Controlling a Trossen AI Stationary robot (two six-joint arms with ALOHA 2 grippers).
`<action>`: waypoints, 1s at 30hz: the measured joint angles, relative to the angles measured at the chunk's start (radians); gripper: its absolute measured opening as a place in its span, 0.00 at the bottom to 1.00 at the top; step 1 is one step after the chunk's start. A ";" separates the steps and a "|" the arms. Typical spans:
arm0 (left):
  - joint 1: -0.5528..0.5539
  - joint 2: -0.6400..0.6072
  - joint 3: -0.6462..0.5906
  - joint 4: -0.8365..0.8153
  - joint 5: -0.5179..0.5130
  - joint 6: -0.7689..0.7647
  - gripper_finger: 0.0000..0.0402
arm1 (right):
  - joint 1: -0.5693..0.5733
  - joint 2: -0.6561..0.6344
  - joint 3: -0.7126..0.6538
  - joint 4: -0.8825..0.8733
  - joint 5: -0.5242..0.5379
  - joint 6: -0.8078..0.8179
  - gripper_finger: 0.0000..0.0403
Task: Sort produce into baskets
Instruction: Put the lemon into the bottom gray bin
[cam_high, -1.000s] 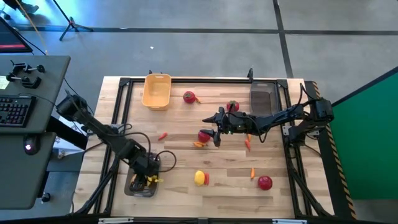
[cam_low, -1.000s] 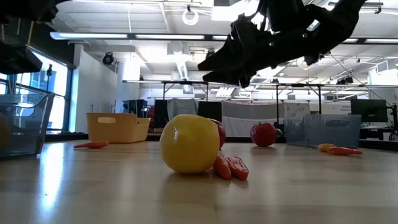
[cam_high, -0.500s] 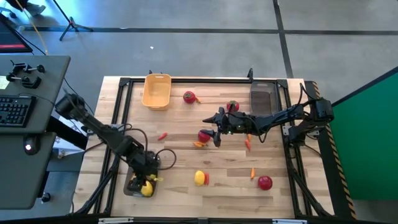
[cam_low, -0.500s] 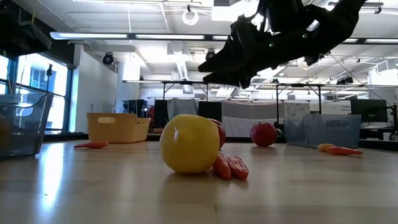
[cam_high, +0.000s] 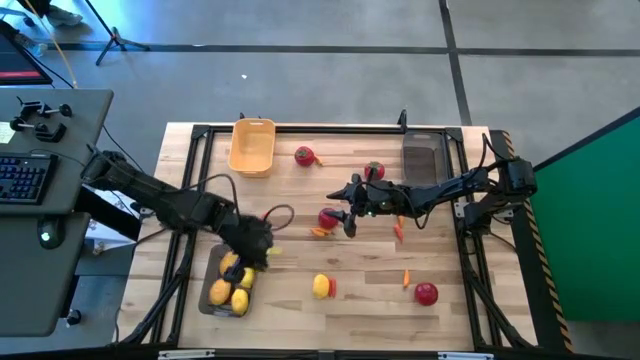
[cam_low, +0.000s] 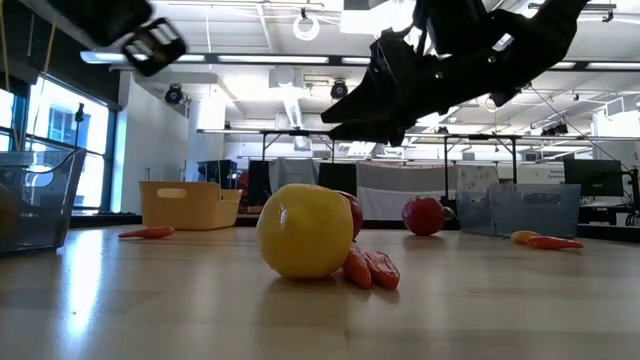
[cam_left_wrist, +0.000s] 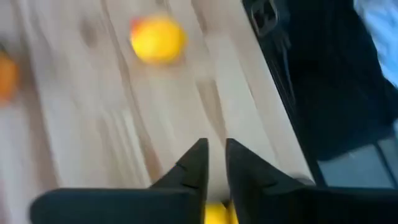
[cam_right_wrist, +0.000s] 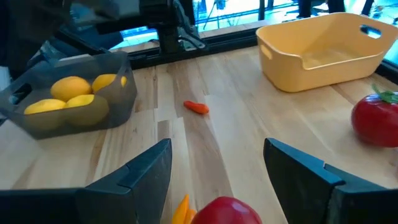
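My left gripper (cam_high: 258, 246) hangs shut and empty above the table, just past the far right corner of a grey tray (cam_high: 214, 270) that holds four lemons (cam_right_wrist: 69, 98). One more lemon (cam_high: 321, 286) lies on the table near the front. My right gripper (cam_right_wrist: 217, 163) hovers open above a red fruit (cam_high: 328, 217) at mid-table, with a finger on either side and clear of it. Other red fruits (cam_high: 304, 155) (cam_high: 374, 171) (cam_high: 427, 293) and carrots (cam_high: 262, 217) (cam_high: 398, 231) (cam_high: 406, 278) lie scattered about.
A yellow basket (cam_high: 252, 146) stands at the far left and a second grey tray (cam_high: 422, 158) at the far right. A black frame (cam_high: 330, 129) runs round the table. A cable (cam_high: 282, 213) loops by my left wrist. Bare wood lies between the lemon and the front edge.
My left gripper has risen out of the near-left grey tray and gone toward the far and right, over the table. A lemon that it carried now lies in the tray with the others. My right arm has kept still.
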 joint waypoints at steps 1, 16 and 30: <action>0.018 0.000 0.000 0.029 0.000 0.035 0.06 | 0.000 0.000 0.000 -0.007 -0.018 -0.003 0.61; 0.129 0.164 -0.011 0.279 -0.022 0.327 0.11 | 0.064 0.000 0.103 -0.212 -0.054 -0.008 0.61; 0.109 0.347 0.010 0.461 0.053 0.499 0.48 | 0.104 0.000 0.114 -0.349 0.016 -0.059 0.56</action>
